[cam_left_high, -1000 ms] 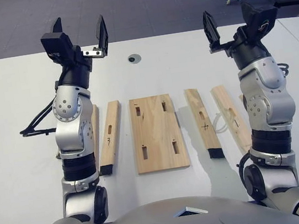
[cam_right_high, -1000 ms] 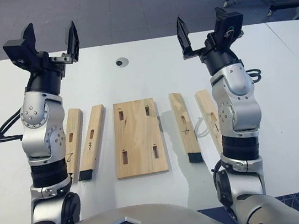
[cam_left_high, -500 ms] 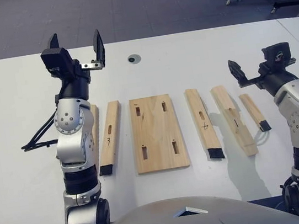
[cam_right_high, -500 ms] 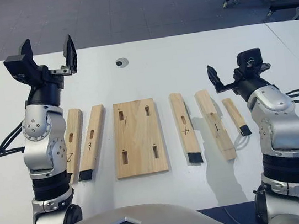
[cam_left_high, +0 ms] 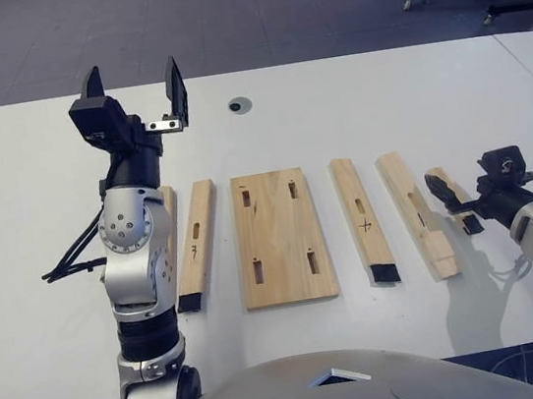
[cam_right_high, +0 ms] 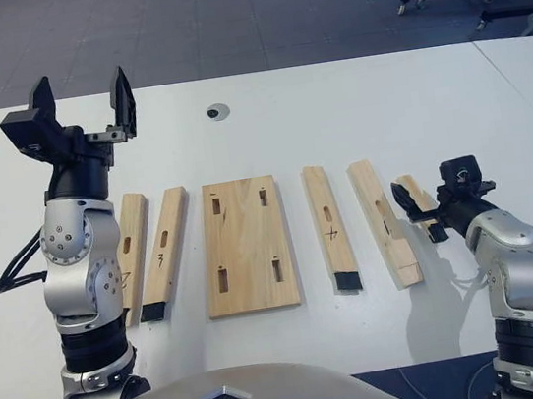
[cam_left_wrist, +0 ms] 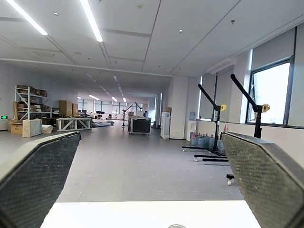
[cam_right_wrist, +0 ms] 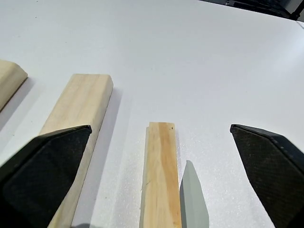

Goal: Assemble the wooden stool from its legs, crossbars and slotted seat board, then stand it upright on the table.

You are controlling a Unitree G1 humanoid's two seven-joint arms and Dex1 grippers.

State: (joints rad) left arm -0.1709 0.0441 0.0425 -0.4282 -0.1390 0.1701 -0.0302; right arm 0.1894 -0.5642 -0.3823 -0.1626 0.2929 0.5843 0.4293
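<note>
Now the right gripper (cam_right_wrist: 160, 129) hangs low over the short crossbar (cam_right_wrist: 159, 180) at the row's right end, fingers wide open on either side of it. The left gripper (cam_left_high: 131, 84), fingers also apart and empty, is raised over the left of the surface (cam_left_high: 382, 104), and the seat board (cam_left_high: 282, 237) lies flat in the middle with two legs (cam_left_high: 360, 216) on each side. A grip closing off-centre could skid the crossbar into the nearest leg (cam_left_high: 418, 218), or a hold too near its end could let it droop and slip on lifting.
</note>
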